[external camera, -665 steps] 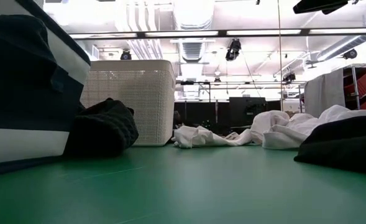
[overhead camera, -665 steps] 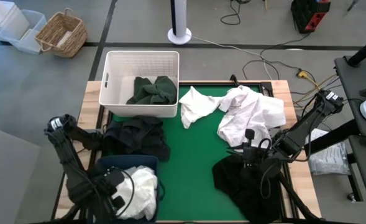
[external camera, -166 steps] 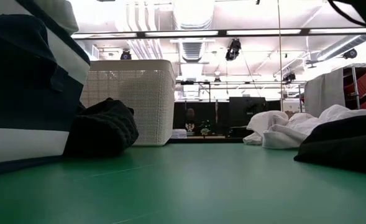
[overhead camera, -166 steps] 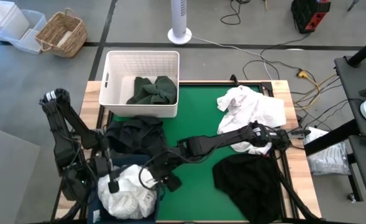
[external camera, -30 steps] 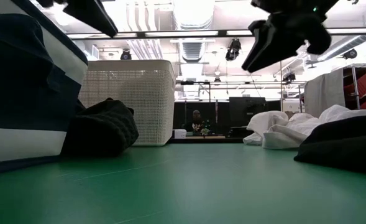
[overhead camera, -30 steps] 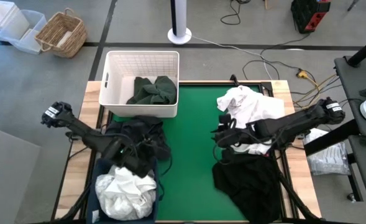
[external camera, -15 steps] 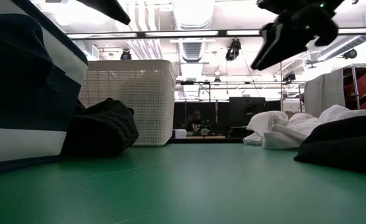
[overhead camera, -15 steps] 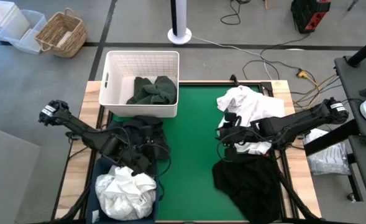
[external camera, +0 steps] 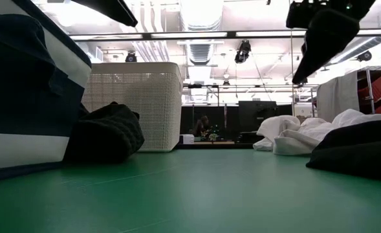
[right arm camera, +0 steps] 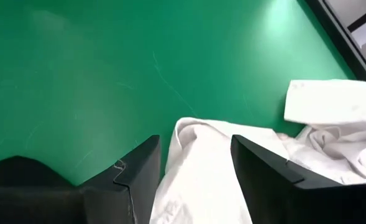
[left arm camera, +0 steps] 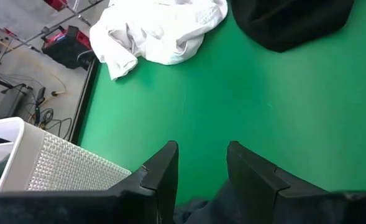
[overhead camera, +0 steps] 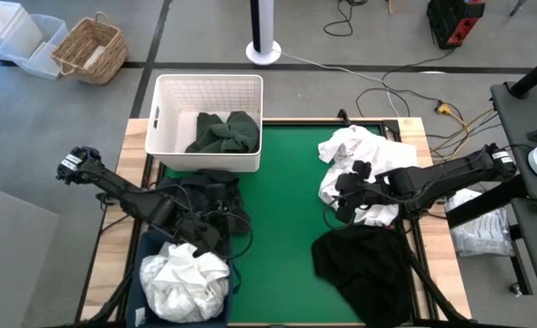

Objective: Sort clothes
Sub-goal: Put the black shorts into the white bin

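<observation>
Clothes: white heap (overhead camera: 368, 159), the garments left to sort, lay at the worktop's far right; the right hand (overhead camera: 348, 202) hovered over its near edge.
Right hand: fingers spread and empty in its wrist view, white cloth (right arm camera: 207, 180) showing between and beneath them.
Left hand: (overhead camera: 215, 230) fingers apart, holding nothing, poised over the black garment (overhead camera: 200, 196) beside the navy bin (overhead camera: 146, 257).
Step in hand: by my reading, the right hand was lining up a grasp on the white heap.
How to do it well: drop straight down onto a raised fold rather than a flat edge, close fully into the cloth, then lift high enough that trailing fabric clears the black pile (overhead camera: 364, 269) lying just in front.
Risk: the heap may hold several pieces tangled together, so more than one could come up at once.
White cloth: crumpled, thin, folded over itself, one flat panel at its far side.
Black pile: a dense, matte mound at the near right corner of the green worktop (overhead camera: 282, 210).
Already sorted: dark green garments (overhead camera: 222, 132) in the white lattice basket (overhead camera: 209, 89); white ones (overhead camera: 184, 281) in the navy bin.
</observation>
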Motion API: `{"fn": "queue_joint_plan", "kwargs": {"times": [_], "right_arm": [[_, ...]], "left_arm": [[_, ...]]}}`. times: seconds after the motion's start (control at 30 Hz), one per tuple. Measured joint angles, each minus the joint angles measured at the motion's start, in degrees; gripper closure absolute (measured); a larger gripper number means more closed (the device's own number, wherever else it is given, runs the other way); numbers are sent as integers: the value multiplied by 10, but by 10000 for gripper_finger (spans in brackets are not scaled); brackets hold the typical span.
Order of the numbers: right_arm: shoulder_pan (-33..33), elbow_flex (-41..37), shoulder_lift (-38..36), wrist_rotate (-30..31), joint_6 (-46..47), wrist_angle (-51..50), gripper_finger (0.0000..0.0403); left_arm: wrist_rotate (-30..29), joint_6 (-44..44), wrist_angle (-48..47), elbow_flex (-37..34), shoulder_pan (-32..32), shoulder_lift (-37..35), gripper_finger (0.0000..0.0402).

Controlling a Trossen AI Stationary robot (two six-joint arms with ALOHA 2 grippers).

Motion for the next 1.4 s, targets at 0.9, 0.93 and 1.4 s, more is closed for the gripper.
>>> {"fn": "queue_joint_plan", "kwargs": {"times": [0.9,0.93,1.4], "right_arm": [[-1,0,4,4,-166,197,222],[-2,0,5,1,-183,216,223],[-33,0,165,-68,-275,541,203]], "left_arm": [[-41,31,-41,-38,0,-121,284],[-41,26,-40,-44,0,-127,284],[-141,33,13,-91,0,-151,284]]}}
